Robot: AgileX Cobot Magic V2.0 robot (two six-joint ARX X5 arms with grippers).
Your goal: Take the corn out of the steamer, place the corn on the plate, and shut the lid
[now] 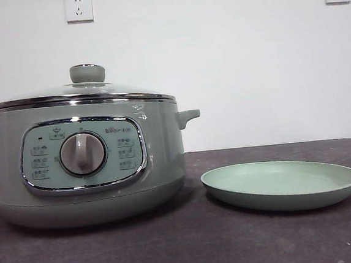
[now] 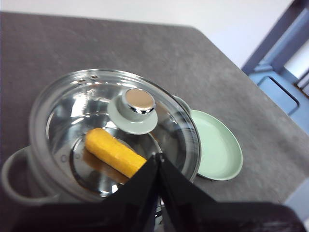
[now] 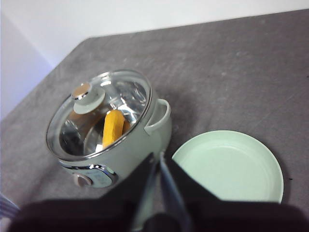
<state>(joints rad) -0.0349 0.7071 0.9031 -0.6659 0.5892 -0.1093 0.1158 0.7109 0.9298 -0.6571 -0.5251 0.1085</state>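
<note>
Starting state: nothing of the task is done. We see the lid (image 1: pixel 80 90) seated on the steamer (image 1: pixel 83 170), its knob (image 2: pixel 132 112) untouched, and the corn (image 2: pixel 115 152) lying inside on the metal floor, visible through the glass. The plate (image 1: pixel 282 187) stands bare just beside the steamer, on the side of its right handle. Lid removal, transfer and reclosing all remain. We judge both arms to be waiting aloft: the left gripper (image 2: pixel 158 157) and the right gripper (image 3: pixel 157 157) each show fingers pressed together, holding nothing. The surface (image 1: pixel 192 247) is dark grey cloth; behind it, a white wall with two sockets (image 1: pixel 78 7).
</note>
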